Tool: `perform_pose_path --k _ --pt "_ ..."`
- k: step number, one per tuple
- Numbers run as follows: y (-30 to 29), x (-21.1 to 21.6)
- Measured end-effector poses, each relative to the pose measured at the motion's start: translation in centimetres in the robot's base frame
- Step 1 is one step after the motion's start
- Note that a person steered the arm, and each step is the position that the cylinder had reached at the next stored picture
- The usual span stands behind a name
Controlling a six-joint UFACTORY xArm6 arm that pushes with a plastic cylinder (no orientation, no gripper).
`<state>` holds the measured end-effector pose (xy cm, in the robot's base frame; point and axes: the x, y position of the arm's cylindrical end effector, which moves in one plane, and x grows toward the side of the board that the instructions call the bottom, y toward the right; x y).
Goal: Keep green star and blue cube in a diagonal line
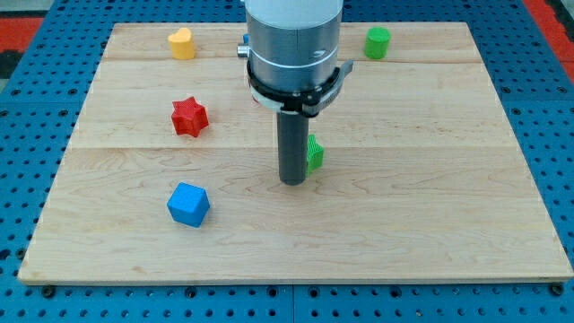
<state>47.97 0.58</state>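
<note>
The green star point(315, 154) lies near the middle of the wooden board, mostly hidden behind my rod. My tip point(292, 181) rests on the board just left of and slightly below the star, touching or nearly touching it. The blue cube point(188, 205) sits at the lower left, well apart from the tip, down and to the left of the star.
A red star point(189, 117) lies at the left middle. A yellow heart-like block point(182, 43) sits at the top left. A green cylinder point(378, 42) stands at the top right. The board point(430, 224) rests on a blue perforated table.
</note>
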Motion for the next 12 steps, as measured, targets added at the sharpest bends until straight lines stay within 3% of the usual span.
perform_pose_path --k 1,2,3,4,5,6,8,9,10,12 --pt "1.7 -2.5" --pt "3.2 -1.8" --pt "2.3 7.8" --pt "-6.5 13.6" --pt "-11.0 11.7" --pt "-10.5 8.0" --pt "-10.1 4.6" --pt "-14.3 8.4" --pt "-18.0 4.7" --pt "-6.3 2.0"
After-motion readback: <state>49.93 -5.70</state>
